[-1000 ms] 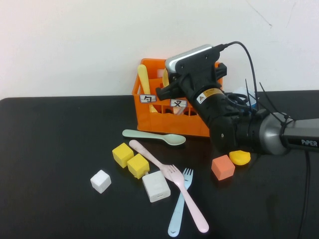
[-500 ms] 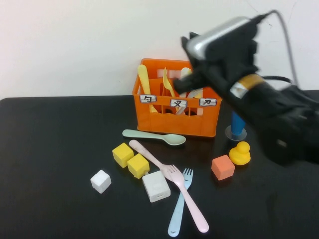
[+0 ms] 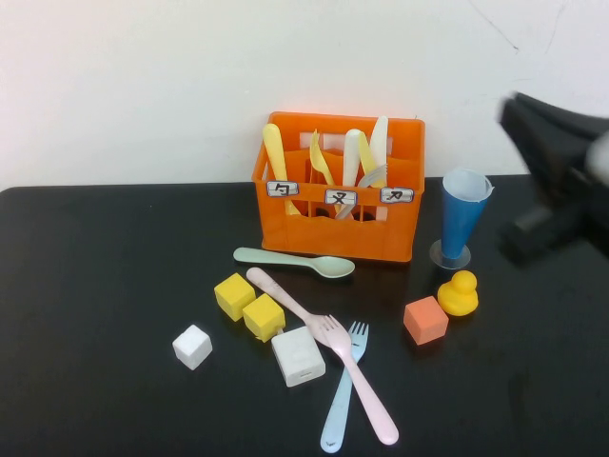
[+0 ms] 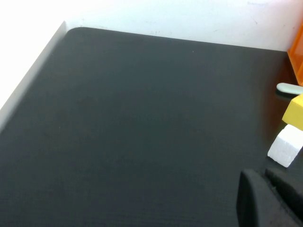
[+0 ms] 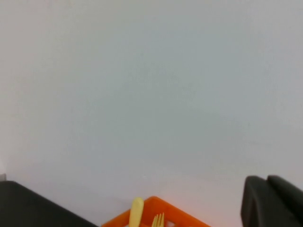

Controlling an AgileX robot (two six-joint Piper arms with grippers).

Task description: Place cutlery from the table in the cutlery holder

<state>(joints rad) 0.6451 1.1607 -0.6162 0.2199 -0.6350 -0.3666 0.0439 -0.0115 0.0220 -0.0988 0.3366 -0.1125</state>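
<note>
The orange cutlery holder (image 3: pixel 338 224) stands at the back middle of the black table (image 3: pixel 114 276). A yellow spoon, a yellow fork and two cream-white pieces (image 3: pixel 353 155) stand upright in it; I cannot tell which is the cream-white fork. My right arm (image 3: pixel 561 181) is a blur at the right edge, raised clear of the holder. In the right wrist view my right gripper (image 5: pixel 266 180) is shut and empty, facing the wall above the holder's rim (image 5: pixel 156 215). My left gripper (image 4: pixel 259 176) is shut and empty, well above the table's left side.
A green spoon (image 3: pixel 295 261), a pink fork (image 3: pixel 324 333) and a light-blue fork (image 3: pixel 343 386) lie in front of the holder. Two yellow cubes (image 3: pixel 249 307), two white blocks (image 3: pixel 298 356), an orange cube (image 3: pixel 425 320), a yellow duck (image 3: pixel 458 292) and a blue cup (image 3: pixel 463 214) stand around.
My right arm has pulled up and away to the right from over the holder. The holder's right side, the blue cup and the duck have come into view.
</note>
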